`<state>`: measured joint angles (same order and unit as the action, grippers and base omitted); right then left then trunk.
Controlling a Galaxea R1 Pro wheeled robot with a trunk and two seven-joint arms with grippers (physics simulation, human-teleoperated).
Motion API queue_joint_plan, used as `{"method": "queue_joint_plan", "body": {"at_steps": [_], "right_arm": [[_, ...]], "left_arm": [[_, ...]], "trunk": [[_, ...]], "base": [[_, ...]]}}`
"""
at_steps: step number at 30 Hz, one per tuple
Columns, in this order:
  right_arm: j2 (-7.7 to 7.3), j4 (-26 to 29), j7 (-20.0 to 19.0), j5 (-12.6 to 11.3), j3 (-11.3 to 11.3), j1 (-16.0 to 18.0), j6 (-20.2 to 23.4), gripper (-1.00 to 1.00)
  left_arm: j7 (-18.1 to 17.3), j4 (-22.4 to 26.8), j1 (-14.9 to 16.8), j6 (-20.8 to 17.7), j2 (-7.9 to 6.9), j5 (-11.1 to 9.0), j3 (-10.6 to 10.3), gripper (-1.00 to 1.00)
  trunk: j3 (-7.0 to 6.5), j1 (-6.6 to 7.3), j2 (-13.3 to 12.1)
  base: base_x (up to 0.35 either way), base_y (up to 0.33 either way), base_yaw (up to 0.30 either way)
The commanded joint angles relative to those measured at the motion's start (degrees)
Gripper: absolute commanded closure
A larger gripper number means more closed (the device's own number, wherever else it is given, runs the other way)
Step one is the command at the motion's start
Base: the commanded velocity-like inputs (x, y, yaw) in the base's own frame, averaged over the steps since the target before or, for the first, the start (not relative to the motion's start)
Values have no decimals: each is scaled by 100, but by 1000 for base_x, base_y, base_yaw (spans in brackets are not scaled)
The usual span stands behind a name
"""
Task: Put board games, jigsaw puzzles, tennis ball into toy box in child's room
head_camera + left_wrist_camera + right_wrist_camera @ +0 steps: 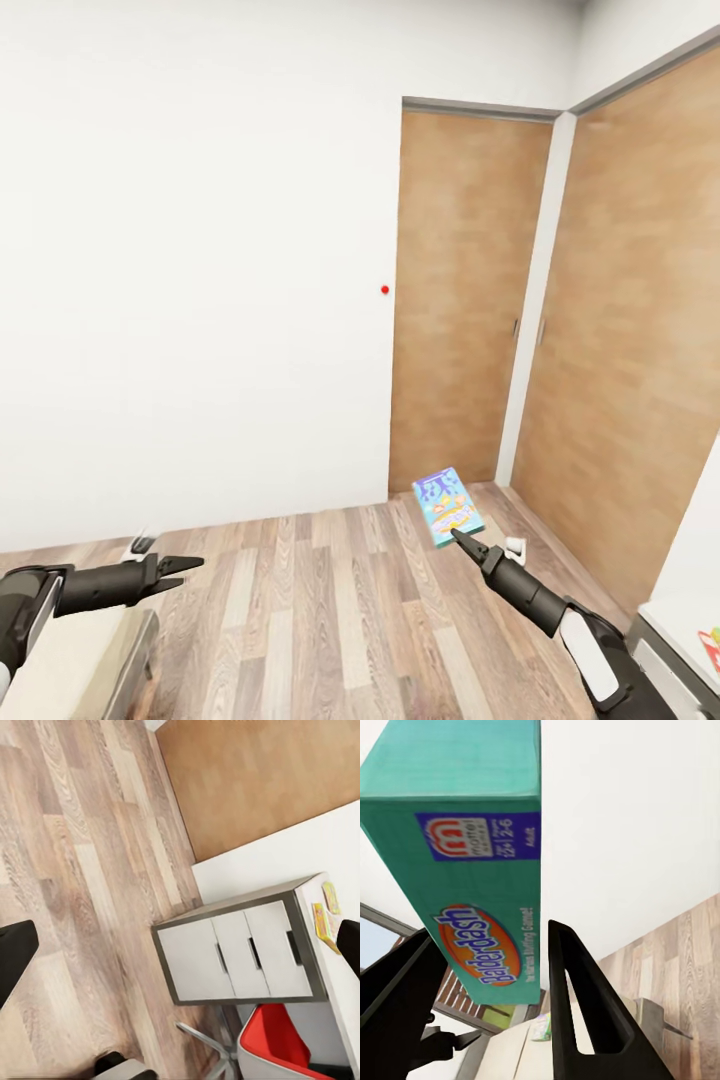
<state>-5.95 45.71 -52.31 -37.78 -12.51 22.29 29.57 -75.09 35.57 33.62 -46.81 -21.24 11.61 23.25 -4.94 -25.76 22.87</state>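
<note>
My right gripper [462, 540] is shut on the lower edge of a board game [447, 506], a blue box with purple and white art, and holds it above the wood floor near the door. Up close, the right wrist view shows its teal side [472, 832] clamped between the two dark fingers [577, 1005]. My left gripper [185, 572] hangs open and holds nothing, low at the left beside the bed [80, 660]. The table [690, 615] shows at the lower right corner. From the left wrist, bright jigsaw puzzles [328, 916] lie on the table top [341, 982]. The toy box and tennis ball are out of view.
A white wall faces me, with a wooden door [460, 300] and wooden wardrobe panels [640, 350] to the right. Under the table stand a grey drawer cabinet [240, 952] and a red chair [274, 1042]. A small white part of my right wrist shows against the floor.
</note>
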Motion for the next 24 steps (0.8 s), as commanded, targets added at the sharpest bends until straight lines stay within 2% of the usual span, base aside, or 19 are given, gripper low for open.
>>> {"method": "queue_joint_plan", "body": {"at_steps": [1,9,15,18,20,24], "right_arm": [[2,-1,-7,-37,-6,2,44,100],[5,-6,-7,-44,-6,8,49,100],[-9,-41,-15,-53,-9,10,55,100],[-46,-42,-26,-54,-17,4,67,100],[-62,-33,-36,-54,-40,-8,78,100],[-72,-18,-38,-61,-261,-37,115,100]], "left_arm": [[-52,1,4,-58,-1,60,30,-100],[-71,2,4,-56,-19,52,30,-100],[-280,59,4,-58,-28,57,25,-100],[-313,82,4,-63,-34,66,23,-100],[-348,92,4,-70,-94,60,26,-100],[-532,98,4,-73,-189,61,27,-100]], "trunk": [[12,-3,5],[88,-3,5],[108,-3,5],[109,-3,5],[109,-3,5],[106,-3,5]], "base": [[48,230,0],[23,60,0],[1,2,-12],[0,0,-175],[0,0,-240],[-87,0,-270]]}}
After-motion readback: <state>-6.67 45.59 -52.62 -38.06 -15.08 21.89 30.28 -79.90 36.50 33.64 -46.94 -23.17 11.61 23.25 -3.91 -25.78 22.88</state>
